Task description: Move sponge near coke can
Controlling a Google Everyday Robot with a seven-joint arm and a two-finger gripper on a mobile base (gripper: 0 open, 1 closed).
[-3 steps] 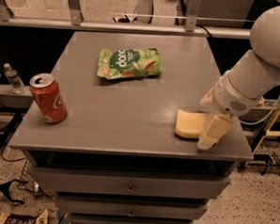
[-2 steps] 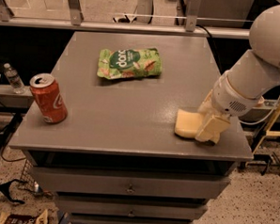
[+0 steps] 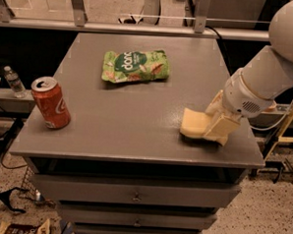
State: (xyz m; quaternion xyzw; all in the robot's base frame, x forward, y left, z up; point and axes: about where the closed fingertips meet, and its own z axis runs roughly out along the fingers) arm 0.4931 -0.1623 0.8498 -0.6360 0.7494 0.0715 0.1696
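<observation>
The pale yellow sponge [image 3: 194, 122] is at the right front of the grey table [image 3: 137, 108], with a dark shadow under it. My gripper [image 3: 216, 123] comes in from the right on the white arm and is shut on the sponge's right end, one finger in front of it and one behind. The red coke can [image 3: 50, 102] stands upright near the table's left front edge, far to the left of the sponge.
A green snack bag [image 3: 135, 65] lies flat at the table's middle back. A small clear water bottle [image 3: 13, 80] stands on a lower ledge left of the table. Drawers run below the table's front edge. A rail runs behind the table.
My gripper has moved left and closed around the sponge's right end. The sponge now sits a little higher in the view. The can and the bag have not moved.
</observation>
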